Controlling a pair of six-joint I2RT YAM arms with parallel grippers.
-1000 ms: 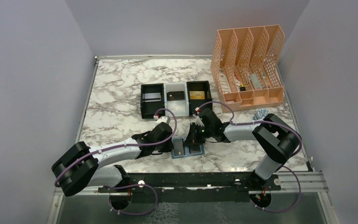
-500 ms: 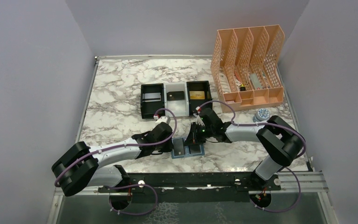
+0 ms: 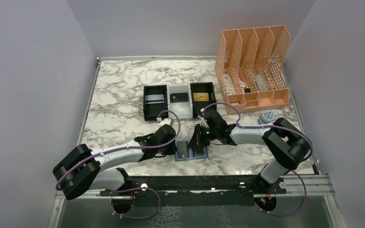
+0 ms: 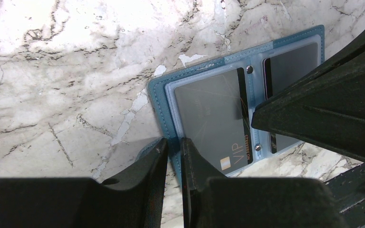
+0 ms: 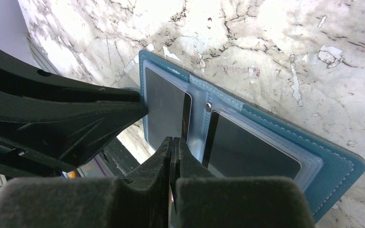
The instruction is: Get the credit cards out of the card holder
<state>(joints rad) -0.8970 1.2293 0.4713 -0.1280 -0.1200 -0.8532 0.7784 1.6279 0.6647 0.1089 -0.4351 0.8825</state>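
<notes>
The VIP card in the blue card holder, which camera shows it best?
The left wrist view: the VIP card fills its panel, print and dark stripe readable. The right wrist view shows it slanted, partly behind the right claw. The top view shows only a tiny dark patch in the card holder.

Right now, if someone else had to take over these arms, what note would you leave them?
Left tool: clamped on the card holder edge, pinning it open.
Right tool: shut at the VIP card; a grip isn't certain.
Done: silver card, black card and gold card lie in the tray.
To do: VIP card and its neighbour are still pocketed.
</notes>
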